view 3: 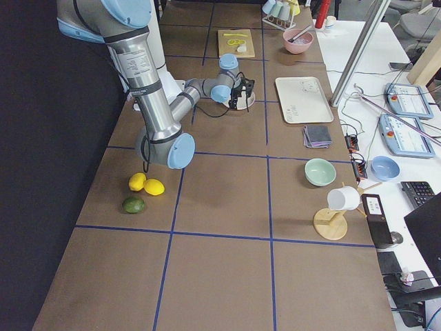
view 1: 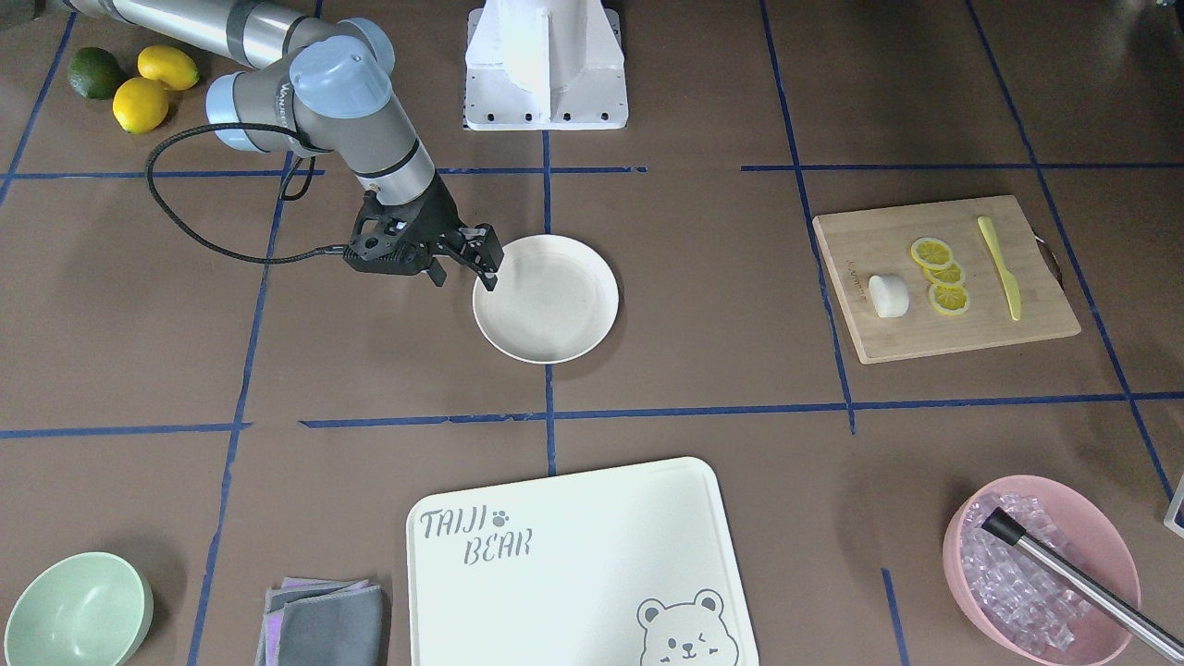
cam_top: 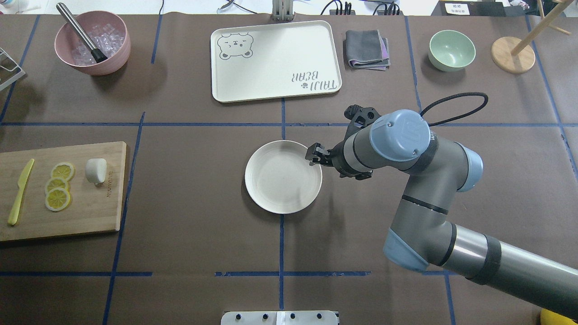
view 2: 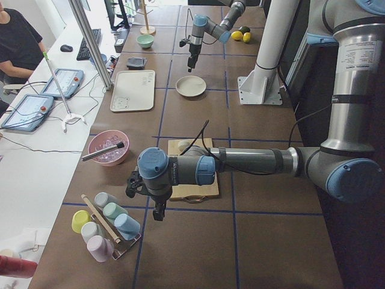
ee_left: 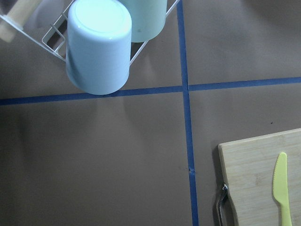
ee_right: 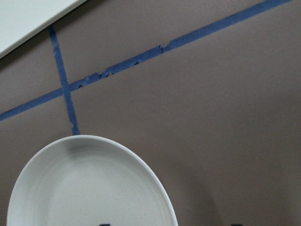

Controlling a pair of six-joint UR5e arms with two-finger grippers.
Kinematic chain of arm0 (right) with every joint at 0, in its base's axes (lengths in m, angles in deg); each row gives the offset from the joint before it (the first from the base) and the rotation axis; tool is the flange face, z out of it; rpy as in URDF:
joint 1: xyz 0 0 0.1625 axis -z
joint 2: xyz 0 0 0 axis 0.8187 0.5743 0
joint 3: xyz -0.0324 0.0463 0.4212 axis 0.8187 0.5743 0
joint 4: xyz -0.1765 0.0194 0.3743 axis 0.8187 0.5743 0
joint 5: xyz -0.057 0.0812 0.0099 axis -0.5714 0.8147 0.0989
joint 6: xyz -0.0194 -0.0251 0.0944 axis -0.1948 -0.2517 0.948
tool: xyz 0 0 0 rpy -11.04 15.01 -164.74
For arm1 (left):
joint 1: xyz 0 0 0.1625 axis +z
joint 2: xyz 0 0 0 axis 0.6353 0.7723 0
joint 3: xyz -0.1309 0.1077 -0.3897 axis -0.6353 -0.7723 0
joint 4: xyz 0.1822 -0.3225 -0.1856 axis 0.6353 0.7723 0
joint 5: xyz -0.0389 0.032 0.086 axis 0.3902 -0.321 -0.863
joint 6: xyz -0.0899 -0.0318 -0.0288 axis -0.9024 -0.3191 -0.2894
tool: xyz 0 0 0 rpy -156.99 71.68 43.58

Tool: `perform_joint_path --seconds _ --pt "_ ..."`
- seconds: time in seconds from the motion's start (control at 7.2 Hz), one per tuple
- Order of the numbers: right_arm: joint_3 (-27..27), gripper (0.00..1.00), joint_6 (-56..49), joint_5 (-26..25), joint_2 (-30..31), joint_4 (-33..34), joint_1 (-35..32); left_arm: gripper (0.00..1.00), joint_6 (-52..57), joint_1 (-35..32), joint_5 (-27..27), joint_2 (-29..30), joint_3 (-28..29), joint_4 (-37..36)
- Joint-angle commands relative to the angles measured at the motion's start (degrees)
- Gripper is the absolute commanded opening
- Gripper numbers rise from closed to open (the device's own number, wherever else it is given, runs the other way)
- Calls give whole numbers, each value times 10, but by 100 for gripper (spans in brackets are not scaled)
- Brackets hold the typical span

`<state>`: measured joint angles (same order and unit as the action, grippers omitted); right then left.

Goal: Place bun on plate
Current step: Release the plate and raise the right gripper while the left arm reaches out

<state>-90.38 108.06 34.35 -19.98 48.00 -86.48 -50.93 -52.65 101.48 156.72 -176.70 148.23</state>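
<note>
The bun [view 1: 888, 296] [cam_top: 96, 170] lies on a wooden cutting board [view 1: 980, 324] [cam_top: 90, 212] beside three lemon slices [cam_top: 58, 185] and a yellow knife [cam_top: 20, 192]. The cream-white plate [view 1: 546, 314] [cam_top: 283, 185] [ee_right: 84, 188] sits empty at the table's middle. My right gripper [view 1: 465, 268] [cam_top: 316, 155] hangs open over the plate's rim, holding nothing. My left gripper [view 2: 159, 211] hovers past the board's outer end, near the cup rack; it is open. Its wrist view shows cups in the rack, the board's corner [ee_left: 254, 174] and the knife's tip [ee_left: 282, 183].
A bear-printed tray [cam_top: 275, 61], a folded grey cloth [cam_top: 366, 49] and a mint bowl [cam_top: 451, 49] line the far edge. A pink bowl of ice [cam_top: 92, 43] holds a metal tool. Cups [ee_left: 99, 47] lie in a wire rack. Lemons and a lime [view 1: 134, 79] sit near the right arm's base.
</note>
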Motion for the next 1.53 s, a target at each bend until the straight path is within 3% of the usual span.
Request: perform_joint_path --seconds 0.0,0.28,0.56,0.83,0.97,1.39 --pt "-53 100 -58 15 2 124 -32 100 -94 50 -1 -8 -65 0" --pt "-89 100 -200 29 5 237 -83 100 -218 137 -1 -43 -166 1" --pt "-94 100 -294 69 33 250 -142 100 -378 215 -1 -57 -225 60" --pt "-94 100 -380 77 69 246 -182 100 -562 342 -85 -52 -227 150" --pt "-97 100 -427 108 93 245 -214 100 -614 395 -144 -50 -227 159" --pt "-113 100 -605 194 192 235 -335 100 -645 445 -200 6 -181 161"
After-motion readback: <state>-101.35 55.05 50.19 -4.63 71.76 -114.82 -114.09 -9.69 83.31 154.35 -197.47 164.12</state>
